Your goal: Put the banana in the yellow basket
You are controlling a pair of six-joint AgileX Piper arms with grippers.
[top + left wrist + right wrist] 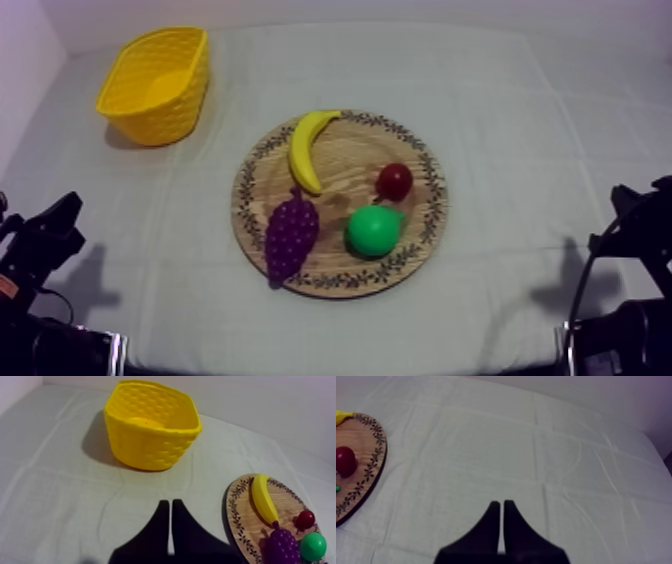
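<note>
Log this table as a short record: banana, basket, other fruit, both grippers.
banana: on the wooden board, far edge, untouched
yellow basket: upright, far left, nothing visible inside
other fruit on board: bunch of grapes, pear, small red fruit
left gripper: shut on nothing, facing the basket
right gripper: shut on nothing, over bare cloth

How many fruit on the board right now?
4: banana on the far-left side of the wooden board, toward the yellow basket; small red fruit right of it; grapes at the near-left rim; pear beside the grapes. None looks hidden.
</note>
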